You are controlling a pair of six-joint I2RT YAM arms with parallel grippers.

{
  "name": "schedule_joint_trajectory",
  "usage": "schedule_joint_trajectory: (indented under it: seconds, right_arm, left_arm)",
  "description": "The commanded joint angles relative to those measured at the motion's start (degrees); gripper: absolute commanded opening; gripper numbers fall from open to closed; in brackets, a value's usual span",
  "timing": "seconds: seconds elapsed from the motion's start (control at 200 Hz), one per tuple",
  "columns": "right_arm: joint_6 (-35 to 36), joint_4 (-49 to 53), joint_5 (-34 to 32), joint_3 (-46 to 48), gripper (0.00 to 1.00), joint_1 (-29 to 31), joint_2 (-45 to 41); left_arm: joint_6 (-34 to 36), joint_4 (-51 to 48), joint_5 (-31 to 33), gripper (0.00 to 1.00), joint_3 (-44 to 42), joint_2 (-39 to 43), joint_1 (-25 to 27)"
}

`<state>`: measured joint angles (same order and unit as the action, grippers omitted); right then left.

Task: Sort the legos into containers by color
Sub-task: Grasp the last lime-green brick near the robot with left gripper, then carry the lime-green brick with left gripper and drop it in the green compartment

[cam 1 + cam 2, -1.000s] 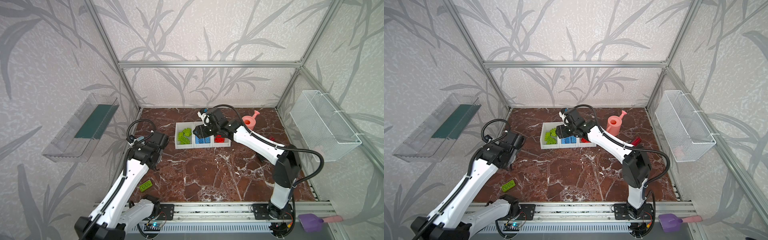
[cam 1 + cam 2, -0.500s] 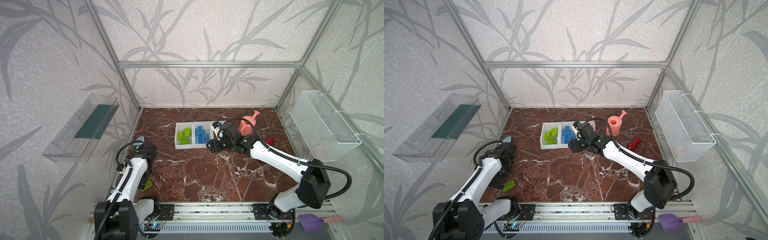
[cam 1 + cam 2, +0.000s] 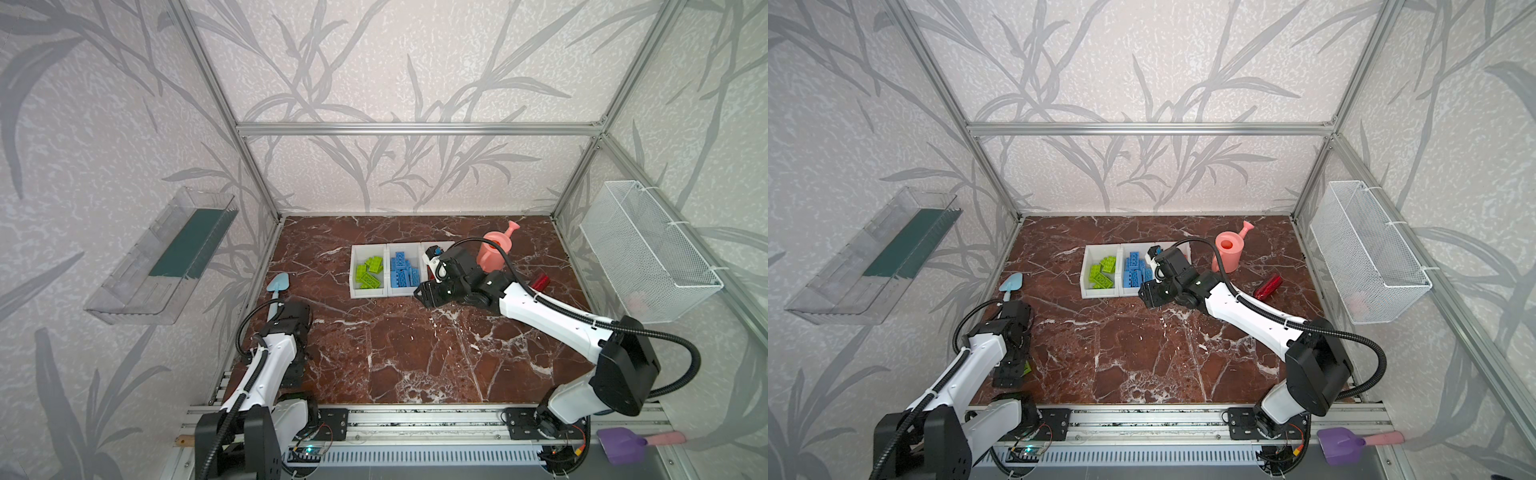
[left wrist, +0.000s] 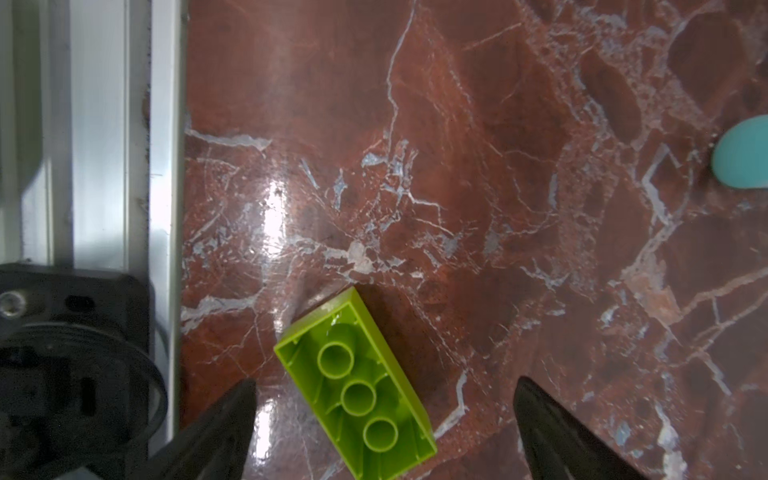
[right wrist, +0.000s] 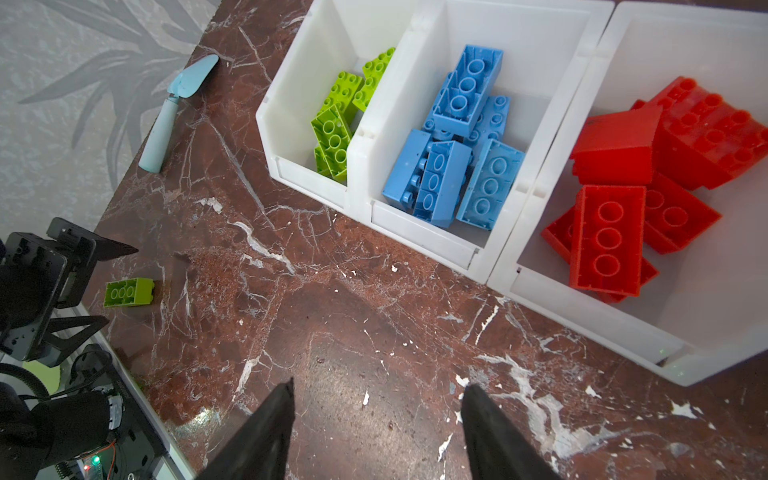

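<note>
The left pincer (image 4: 384,381) stands wide open over the table (image 4: 457,145), a finger on either side of a lone green brick (image 4: 353,386) that lies hollow side up near the edge rail (image 4: 166,124), touching neither. The right pincer (image 5: 377,386) is partly open and empty above bare table, just in front of three white bins (image 5: 419,232), which hold green bricks (image 5: 336,124), blue bricks (image 5: 461,137) and red bricks (image 5: 606,237) separately.

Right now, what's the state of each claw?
Left claw: open, holding nothing, straddling the loose lime green lego.
Right claw: open, empty.
</note>
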<state>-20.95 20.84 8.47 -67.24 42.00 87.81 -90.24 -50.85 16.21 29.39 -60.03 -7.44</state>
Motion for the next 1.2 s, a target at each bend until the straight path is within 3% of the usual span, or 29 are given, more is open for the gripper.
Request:
schedule_joint_trajectory:
  seconds: [0.0, 0.25, 0.465, 0.535, 0.68, 0.735, 0.79, 0.985, 1.194]
  right_arm:
    - [0.29, -0.76, 1.11, 0.77, 0.65, -1.10, 0.27]
    - [0.34, -0.81, 1.37, 1.15, 0.65, -1.42, 0.96]
    - [0.45, -0.80, 1.53, 0.89, 0.65, -1.79, 1.47]
    - [0.38, -0.85, 1.67, 0.88, 0.64, -1.75, 1.81]
    - [0.32, -0.89, 1.56, 0.88, 0.64, -1.90, 2.35]
    - [0.17, -0.89, 1.39, 0.79, 0.64, -2.00, 2.43]
    - [-0.09, -0.77, 1.16, 0.68, 0.64, -2.05, 2.55]
    - [0.10, -0.91, 0.85, 1.14, 0.64, -2.19, 1.97]
    - [-0.36, -1.85, 1.06, 2.76, 0.64, -2.23, 0.03]
  left_arm:
    - [-2.41, 2.89, -0.58, 0.96, -0.62, -0.56, -1.63]
    - [-0.26, 7.04, -3.33, 0.90, -0.19, -6.10, -4.58]
    - [0.66, 8.65, -4.25, 0.77, 0.15, -9.20, -5.39]
    - [1.14, 8.91, -3.86, 0.69, 0.53, -9.79, -5.52]
    - [2.16, 6.06, -2.90, 0.44, 3.90, -13.38, -5.53]
    - [3.29, 5.52, -3.23, 0.29, 5.22, -15.43, -5.48]
    - [4.26, 5.33, -3.85, 0.23, 6.30, -17.36, -5.53]
    - [7.96, 6.00, -6.65, 0.18, 8.56, -19.01, -5.25]
    - [12.54, 0.73, -0.51, 0.16, 15.61, -16.39, -1.32]
